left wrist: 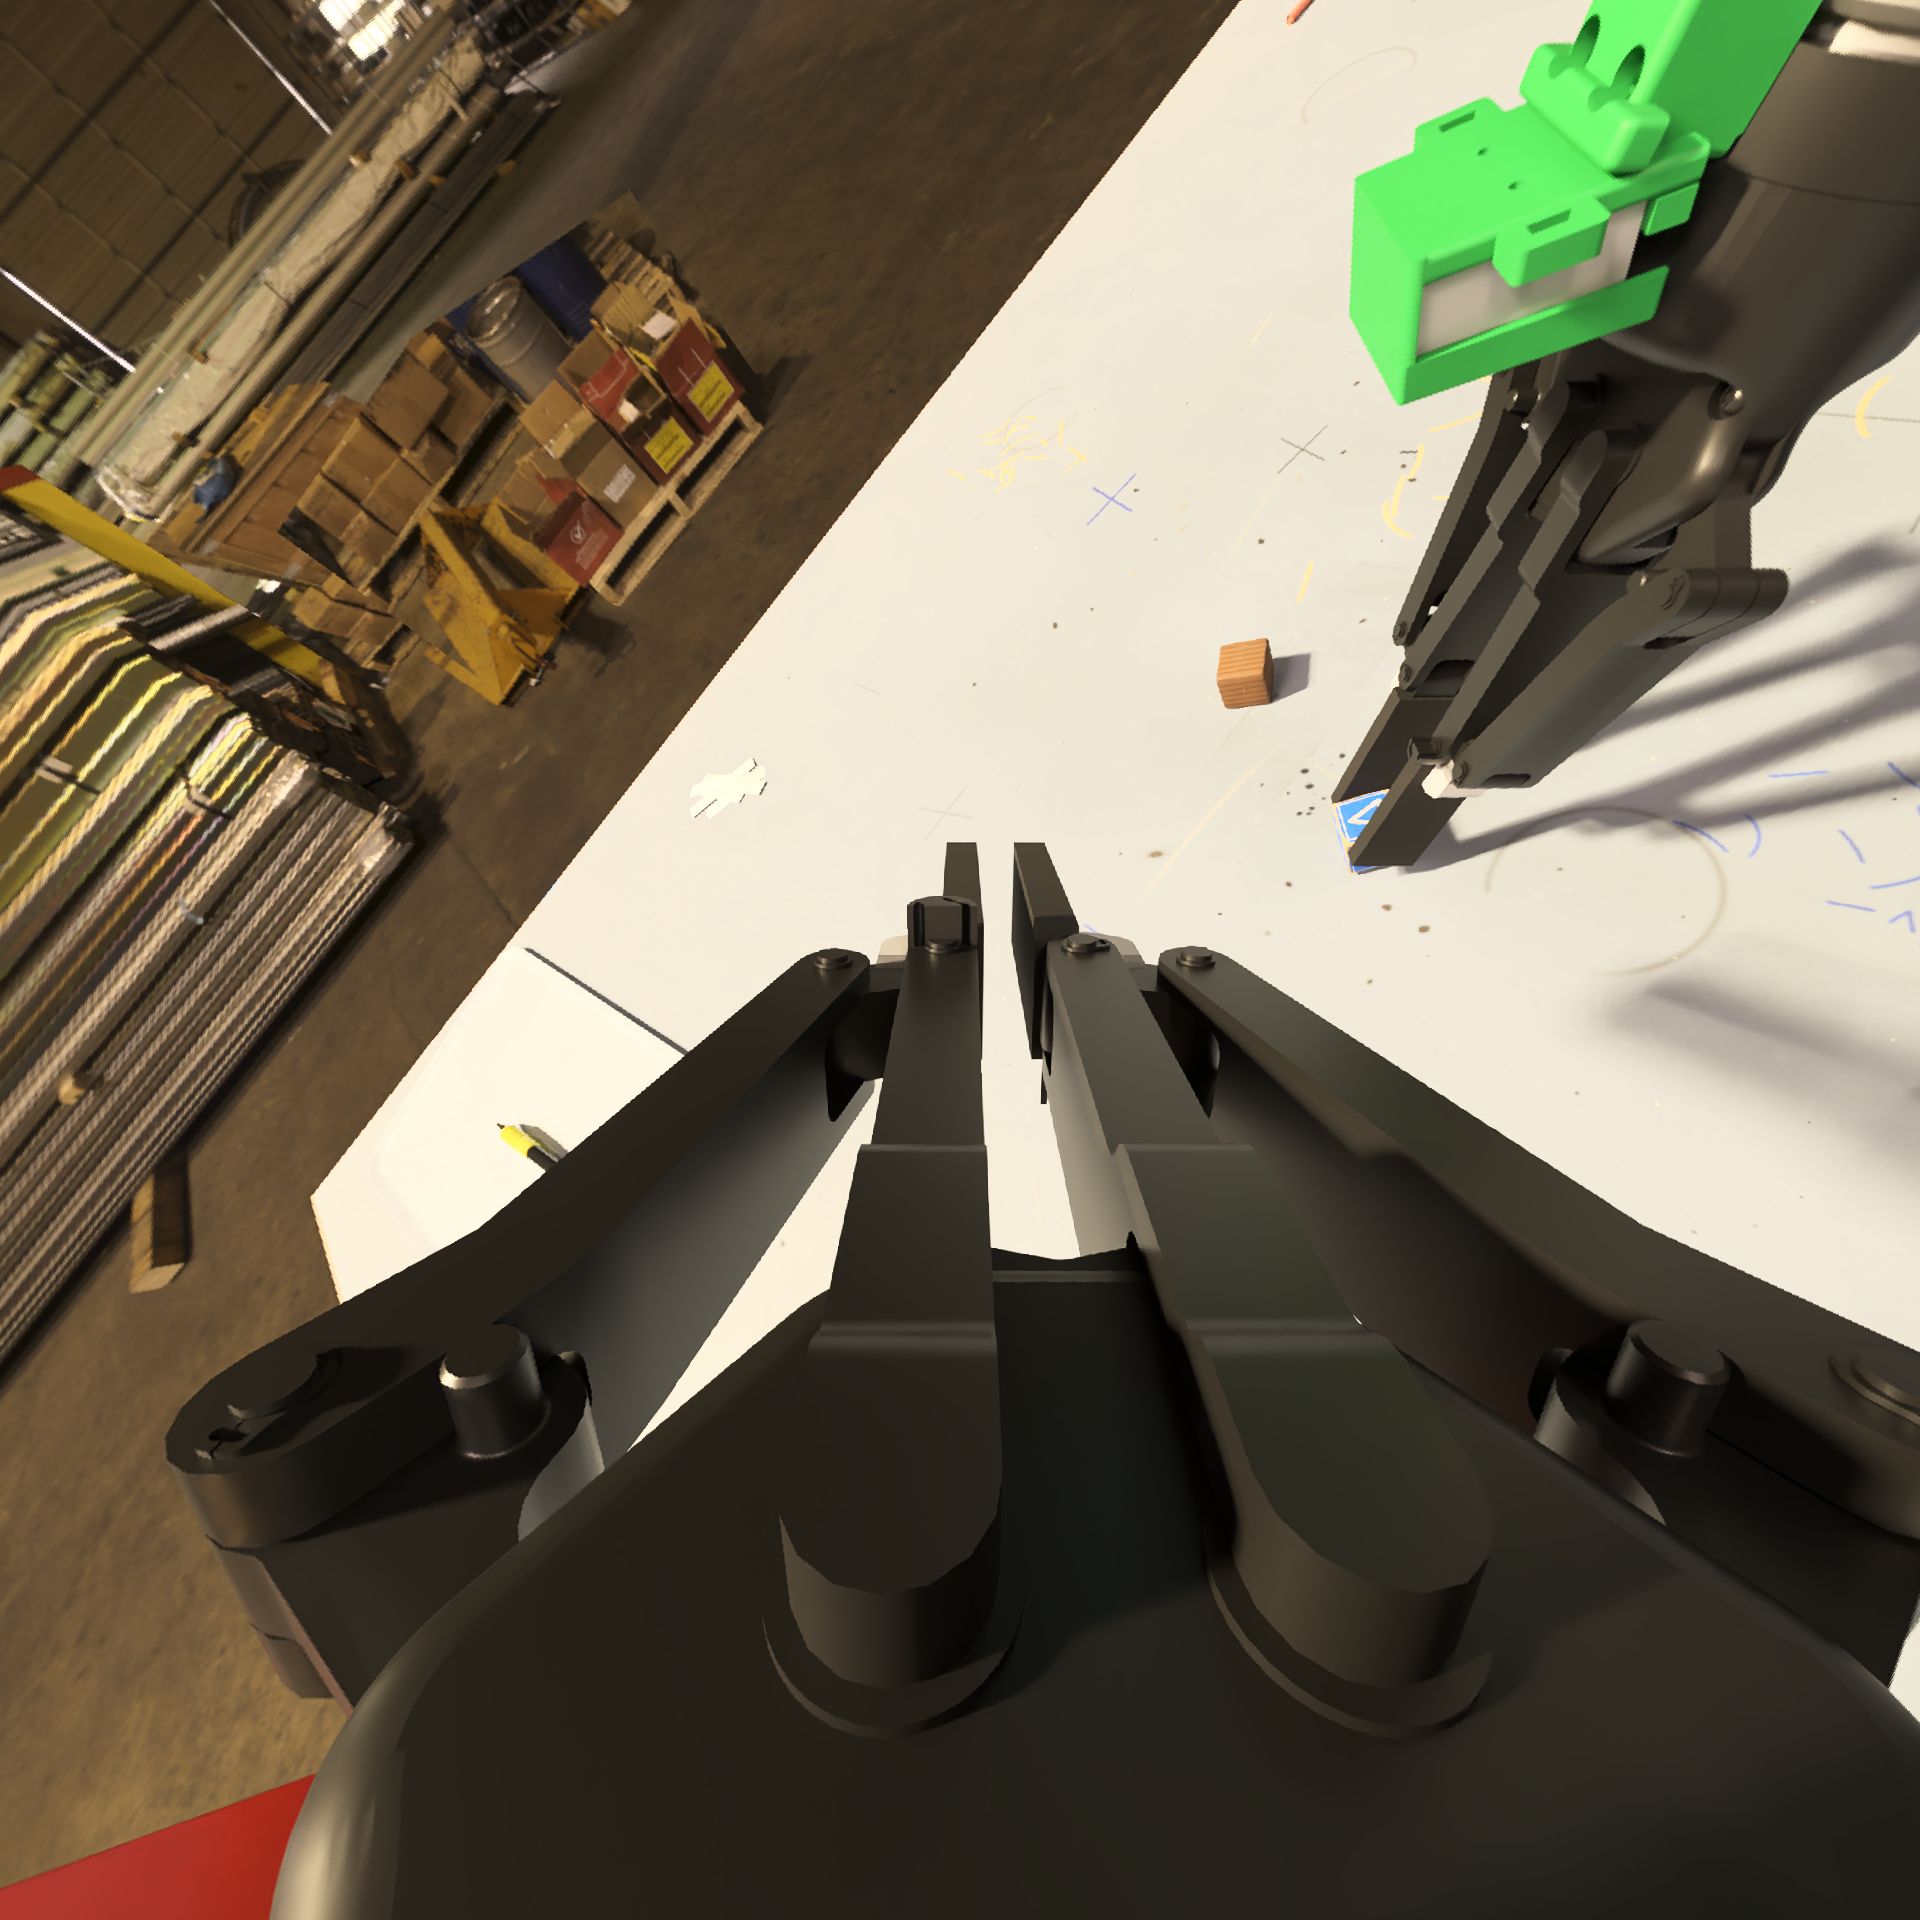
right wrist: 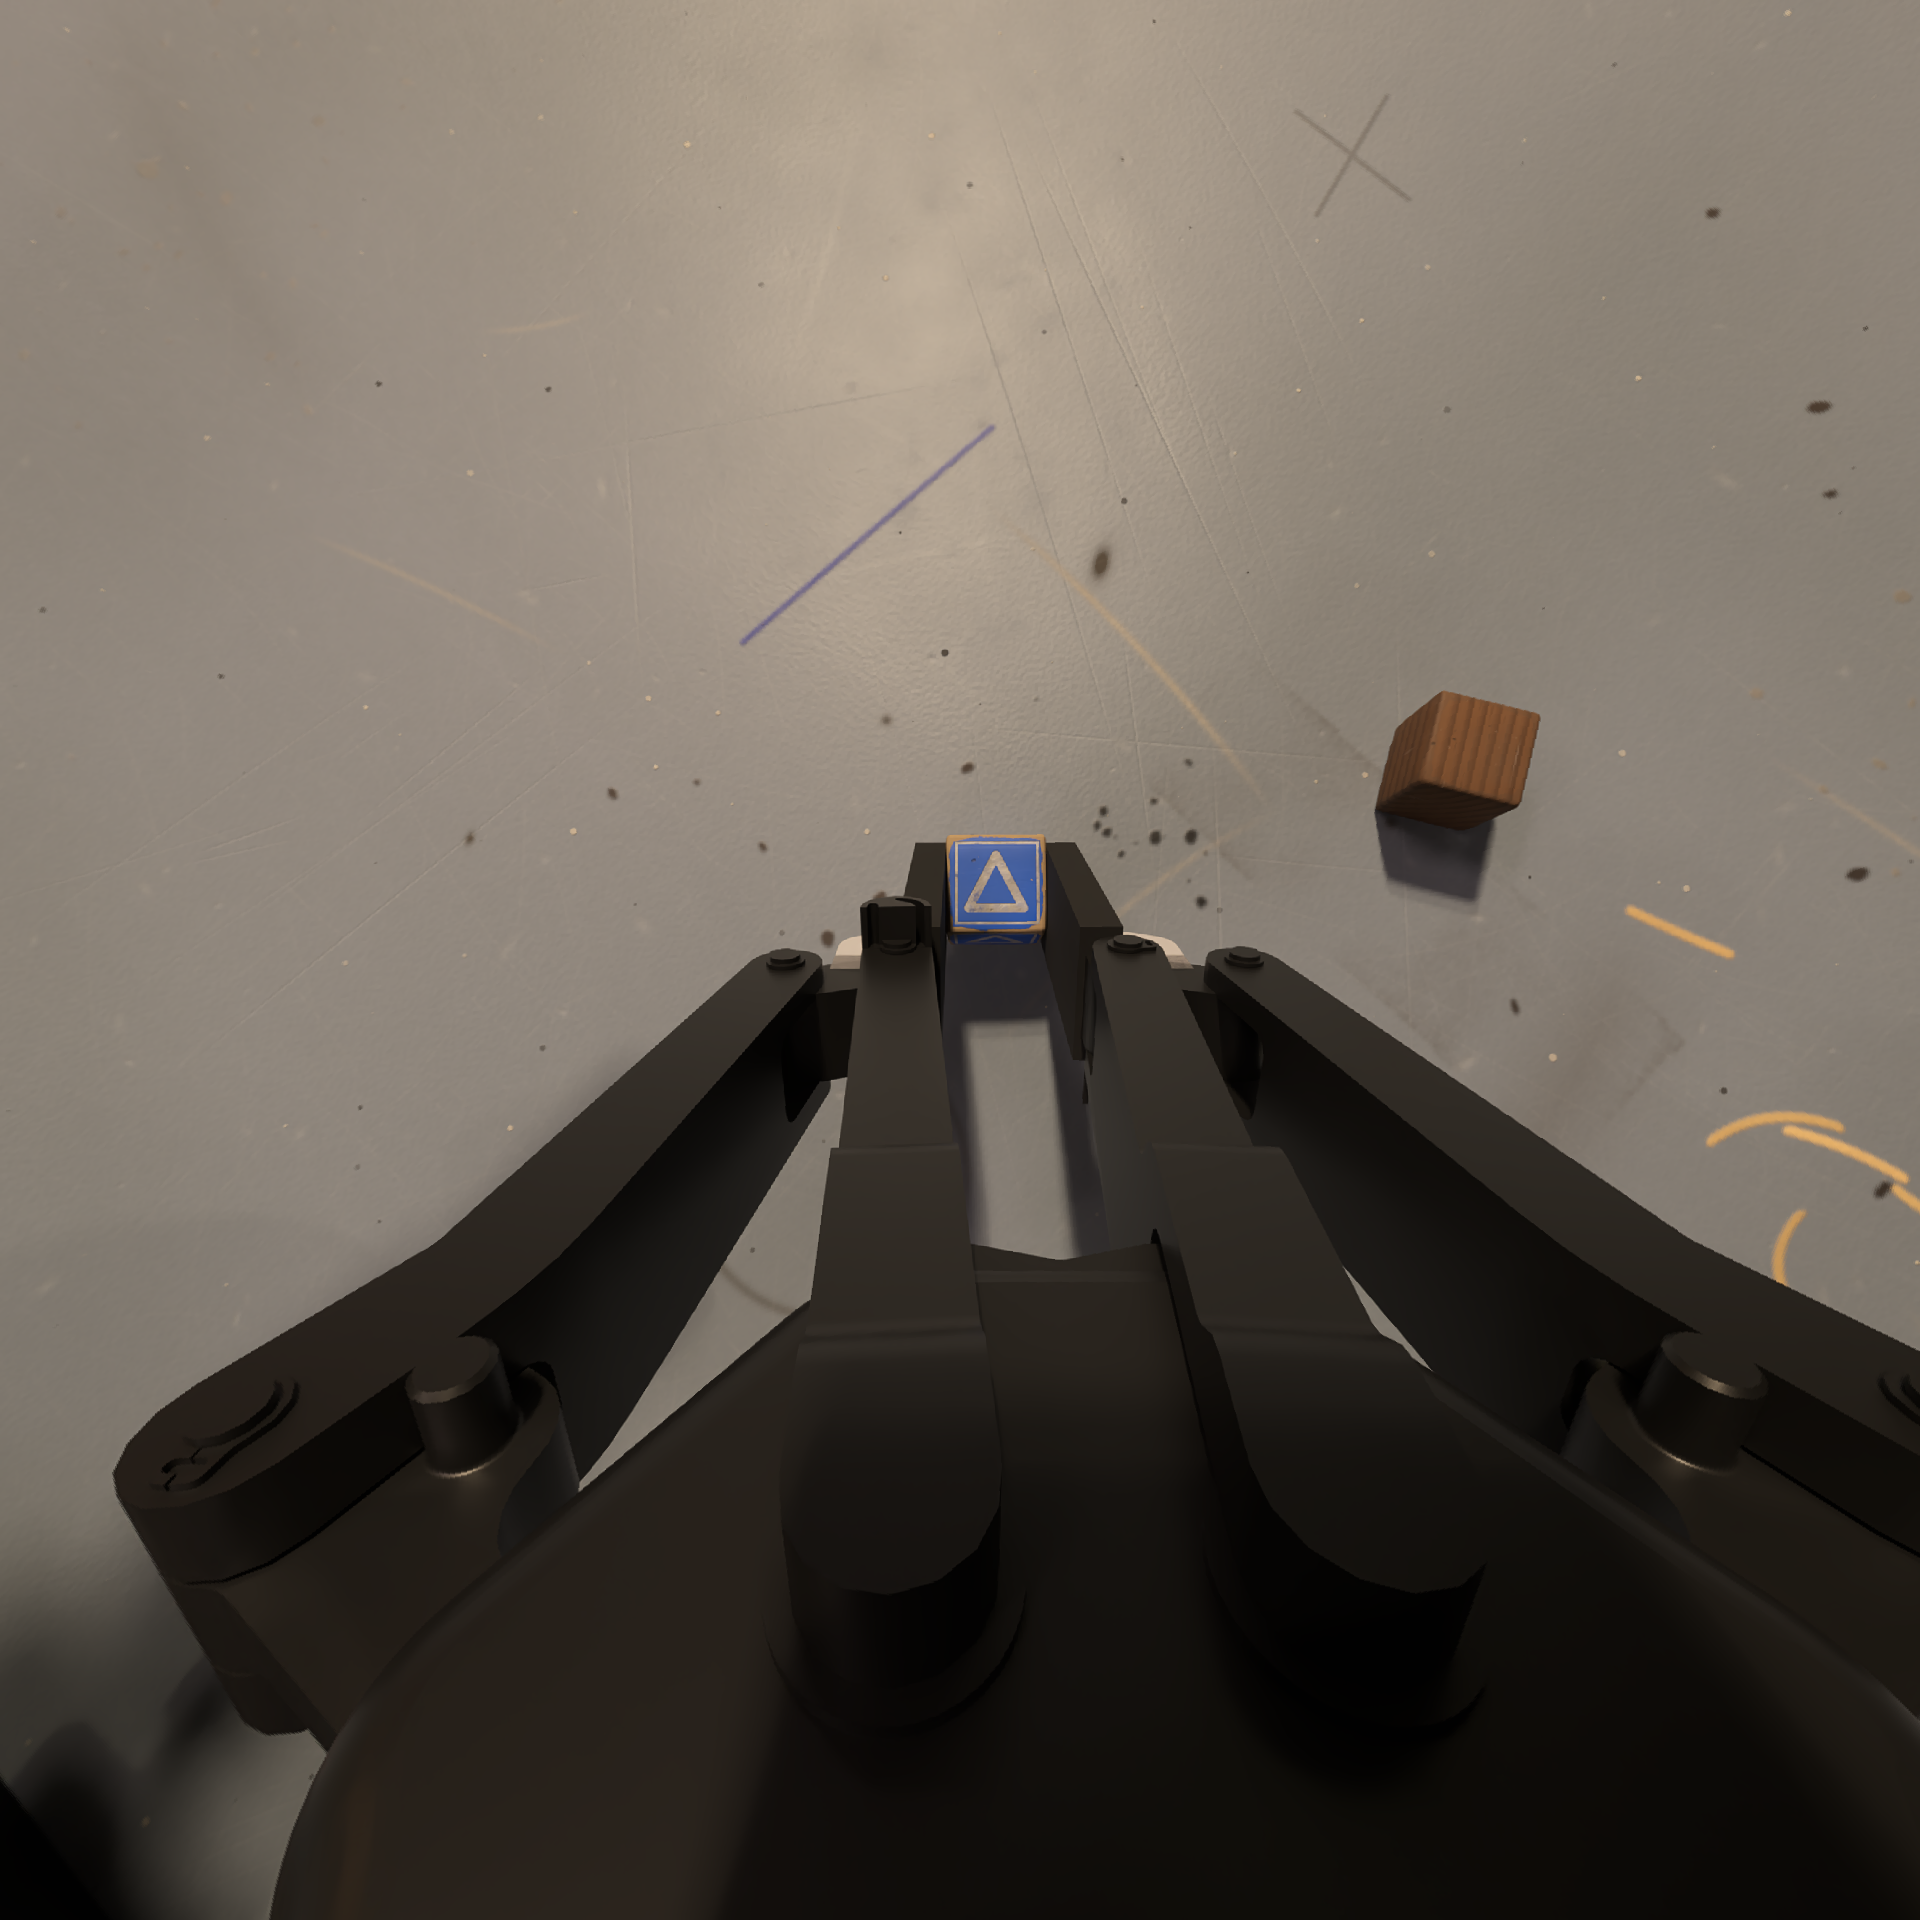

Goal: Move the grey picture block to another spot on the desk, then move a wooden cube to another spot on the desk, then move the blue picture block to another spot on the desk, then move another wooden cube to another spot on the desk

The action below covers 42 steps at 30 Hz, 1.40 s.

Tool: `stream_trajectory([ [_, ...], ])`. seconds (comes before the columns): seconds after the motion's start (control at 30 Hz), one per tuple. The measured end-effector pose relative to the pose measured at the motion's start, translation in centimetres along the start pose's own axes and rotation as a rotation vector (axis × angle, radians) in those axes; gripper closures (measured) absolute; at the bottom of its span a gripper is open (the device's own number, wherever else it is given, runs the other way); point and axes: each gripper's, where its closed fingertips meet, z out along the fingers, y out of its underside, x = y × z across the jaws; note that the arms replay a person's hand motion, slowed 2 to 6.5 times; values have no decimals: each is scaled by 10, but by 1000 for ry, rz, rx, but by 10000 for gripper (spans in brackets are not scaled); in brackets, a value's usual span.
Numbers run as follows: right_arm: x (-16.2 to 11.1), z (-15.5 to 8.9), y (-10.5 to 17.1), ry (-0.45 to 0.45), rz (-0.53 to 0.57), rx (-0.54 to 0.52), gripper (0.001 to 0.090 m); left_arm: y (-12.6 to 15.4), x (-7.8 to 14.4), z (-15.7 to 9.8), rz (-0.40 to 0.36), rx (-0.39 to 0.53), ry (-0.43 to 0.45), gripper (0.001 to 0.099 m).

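The blue picture block (right wrist: 995,883), with a pale triangle on its top face, sits between the fingertips of my right gripper (right wrist: 995,888), which is shut on it at desk level. In the left wrist view the right gripper (left wrist: 1387,831) stands near-upright on the desk with the blue picture block (left wrist: 1357,821) peeking out beside its fingers. A wooden cube (right wrist: 1458,761) lies on the desk to the right of the held block, apart from it; it also shows in the left wrist view (left wrist: 1244,672). My left gripper (left wrist: 995,868) is shut and empty above the desk. The grey picture block is not in view.
The pale desk (left wrist: 1039,582) bears scribbles and specks. A white sheet (left wrist: 520,1060) with a yellow pen (left wrist: 525,1141) lies at its near left corner. A green mount (left wrist: 1507,208) sits on the right arm. Beyond the desk's left edge is a warehouse floor with pallets (left wrist: 540,436).
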Motion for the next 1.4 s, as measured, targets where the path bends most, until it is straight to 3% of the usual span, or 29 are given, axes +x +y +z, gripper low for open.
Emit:
stream_trajectory([
  [0.17,-3,-13,-3,-23,-1,23,656,1,-1,0,-1,-4,0,907],
  [0.3,-7,-38,-10,-29,-11,88,656,2,-1,1,-2,-7,0,907],
  [0.63,-4,-144,-32,44,-45,358,656,5,-4,2,-10,-15,-2,907],
  [0.8,20,-197,-26,150,-14,456,656,6,-5,3,-12,-18,-4,908],
  [0.93,45,-226,-10,221,43,477,656,5,-6,3,-12,-17,-9,908],
  [1.13,92,-239,31,298,176,404,656,4,-6,3,-13,-10,-13,909],
  [1.4,142,-216,101,301,372,228,656,2,-3,3,-5,-8,-6,908],
])
